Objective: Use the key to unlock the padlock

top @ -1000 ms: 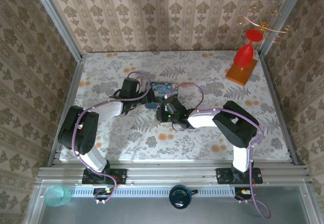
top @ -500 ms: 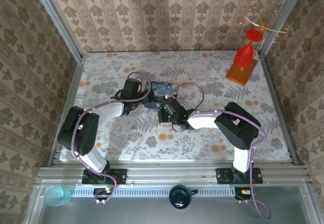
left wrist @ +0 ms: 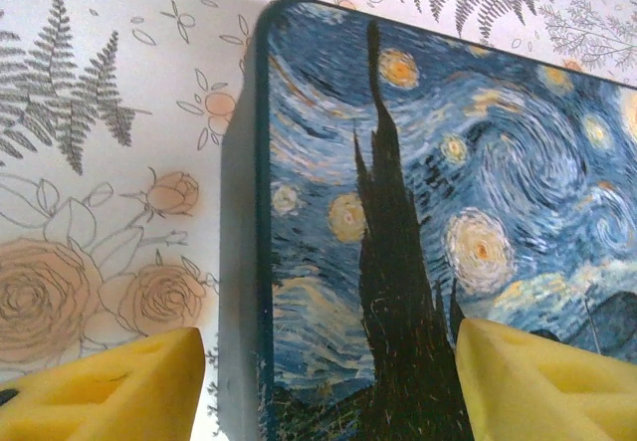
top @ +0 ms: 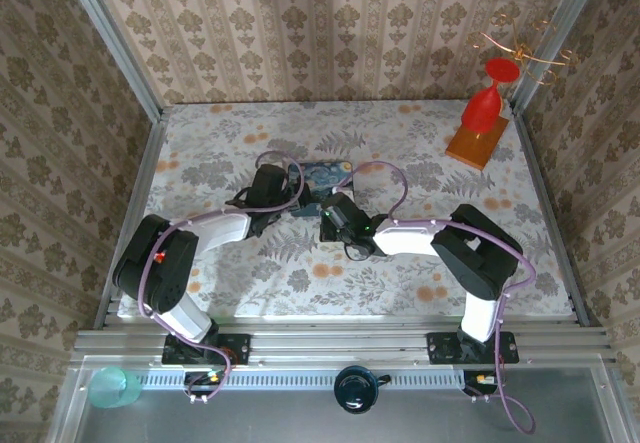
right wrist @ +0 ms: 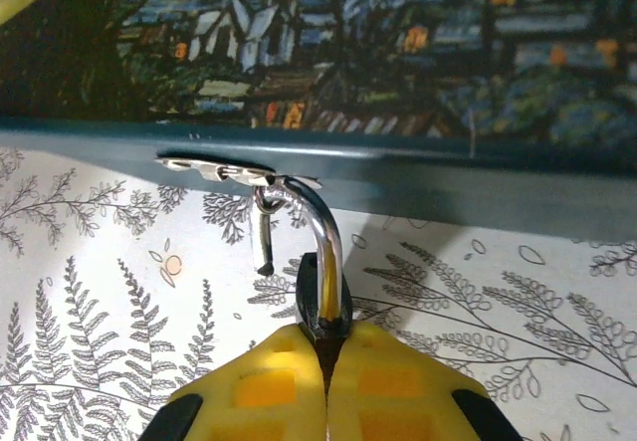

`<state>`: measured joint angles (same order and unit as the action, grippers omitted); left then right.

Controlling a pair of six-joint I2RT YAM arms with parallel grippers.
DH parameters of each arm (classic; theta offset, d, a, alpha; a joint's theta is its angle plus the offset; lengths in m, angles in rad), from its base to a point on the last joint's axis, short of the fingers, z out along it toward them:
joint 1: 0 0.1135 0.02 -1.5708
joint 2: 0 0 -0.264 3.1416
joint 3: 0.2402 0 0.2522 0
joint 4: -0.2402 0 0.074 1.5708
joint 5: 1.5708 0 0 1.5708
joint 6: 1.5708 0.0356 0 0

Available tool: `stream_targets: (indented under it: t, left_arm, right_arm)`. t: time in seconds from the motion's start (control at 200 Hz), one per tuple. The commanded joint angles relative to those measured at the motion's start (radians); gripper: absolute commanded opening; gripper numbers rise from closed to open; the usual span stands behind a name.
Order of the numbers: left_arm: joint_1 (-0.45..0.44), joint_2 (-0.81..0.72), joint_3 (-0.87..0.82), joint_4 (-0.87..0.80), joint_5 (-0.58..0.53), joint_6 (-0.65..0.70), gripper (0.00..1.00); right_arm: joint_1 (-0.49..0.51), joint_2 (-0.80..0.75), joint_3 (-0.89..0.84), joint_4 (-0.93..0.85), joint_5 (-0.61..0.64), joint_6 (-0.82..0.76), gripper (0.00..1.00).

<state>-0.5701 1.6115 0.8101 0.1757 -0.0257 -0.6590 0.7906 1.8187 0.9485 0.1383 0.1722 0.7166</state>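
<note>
We log: right tool clamped on padlock, shackle by tin; left tool agape astride it. Risk: tugging drags tin.

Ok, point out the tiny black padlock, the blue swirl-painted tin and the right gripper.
tiny black padlock (right wrist: 323,232): right wrist view, silvery loop.
blue swirl-painted tin (left wrist: 418,212): left wrist view, lid.
right gripper (right wrist: 326,346): right wrist view, between yellow fingertips.

Floral-print tabletop. Blue swirl-painted tin flat near ctr; orange block at far right corner, w/ red goblet atop.
</note>
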Motion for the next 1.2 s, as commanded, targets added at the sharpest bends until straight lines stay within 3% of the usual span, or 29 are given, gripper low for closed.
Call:
stream_targets:
  t: [0.0,0.25,0.665,0.975,1.195]
  left_arm:
    - [-0.034,0.004,-0.053,-0.099,-0.019,-0.035,0.68]
    - [-0.108,0.028,-0.036,-0.089,-0.067,-0.080,0.67]
    - [-0.118,0.045,-0.016,-0.101,-0.092,-0.086,0.68]
    - [-0.132,0.059,-0.001,-0.101,-0.096,-0.100,0.67]
    - [-0.125,0.067,0.006,-0.105,-0.112,-0.097,0.67]
  right_arm:
    - [-0.054,-0.031,-0.023,0.022,0.034,0.072,0.00]
    - [-0.124,-0.036,-0.072,0.149,-0.067,0.229,0.00]
    - [-0.189,-0.007,-0.061,0.186,-0.185,0.336,0.00]
    - [-0.208,0.022,-0.060,0.222,-0.179,0.533,0.00]
    - [-0.214,0.011,-0.045,0.196,-0.138,0.558,0.00]
